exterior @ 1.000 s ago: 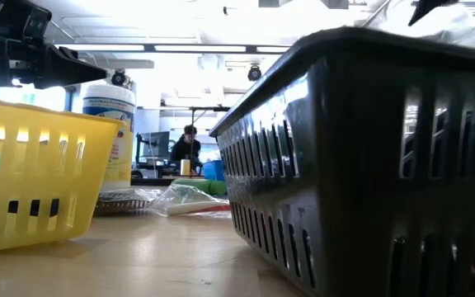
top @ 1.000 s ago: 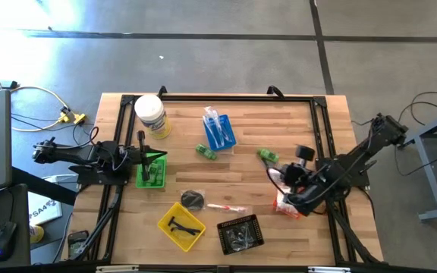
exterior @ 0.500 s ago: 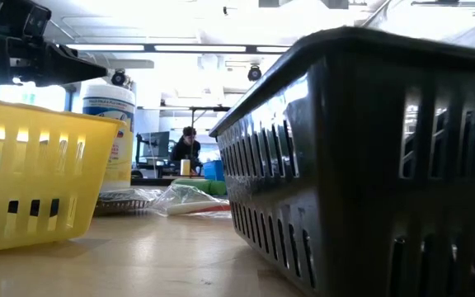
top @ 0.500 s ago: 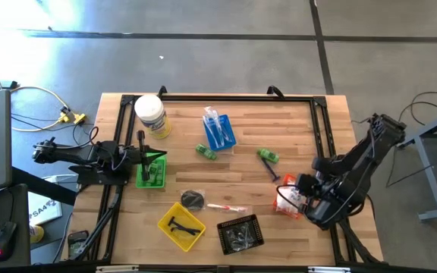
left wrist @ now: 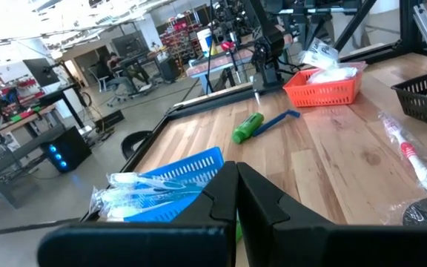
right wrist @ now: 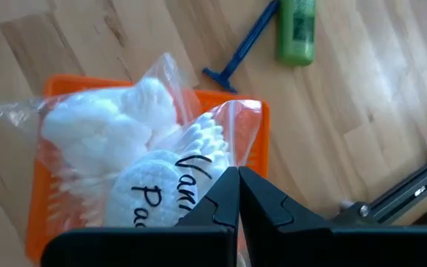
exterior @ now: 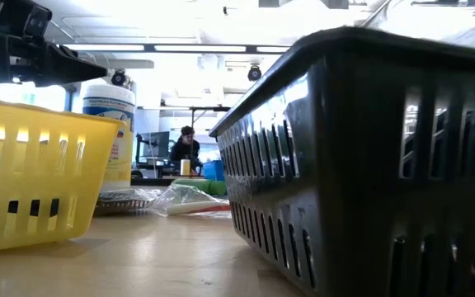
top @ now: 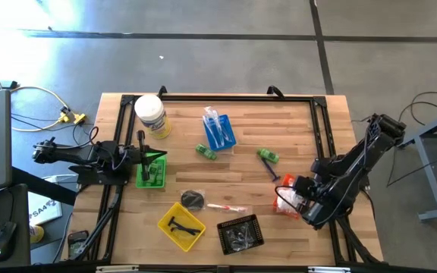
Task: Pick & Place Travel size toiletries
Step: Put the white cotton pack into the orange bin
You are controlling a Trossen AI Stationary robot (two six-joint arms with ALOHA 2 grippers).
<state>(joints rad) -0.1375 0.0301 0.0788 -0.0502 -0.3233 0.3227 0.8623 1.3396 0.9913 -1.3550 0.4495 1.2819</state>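
Observation:
My right gripper (right wrist: 237, 175) stands shut, slanting down over the orange tray (right wrist: 38, 194), which holds clear bags of white cotton pads (right wrist: 151, 185). In the high view it (top: 294, 194) is at the table's right. Beside the tray lie a green bottle (right wrist: 296, 27) and a blue razor (right wrist: 240, 52). A second green bottle (top: 206, 151), a wrapped toothbrush (top: 226, 207) and a dark round bit (top: 193, 199) rest on the wood. My left gripper (left wrist: 237, 172) waits shut and level above the green tray (top: 150, 170). My right gripper's shut fingertips stand right over the clear bag's top (right wrist: 221, 126) in the orange tray, coming from above at a slant. Whether they touch it I cannot tell.
A blue tray (top: 220, 130) of wrapped toothbrushes sits at the far middle, a white tub (top: 151, 115) at the far left. A yellow tray (top: 180, 225) with black T-pieces and a black tray (top: 240, 233) stand near the front edge. A black frame (top: 319, 136) rims the table.
My right gripper has gone down and toward the table's near right corner, coming over the orange tray. Its wrist has rolled and tipped further down, and the fingers have stayed shut. The green bottle and razor, partly covered by the arm before, now show.

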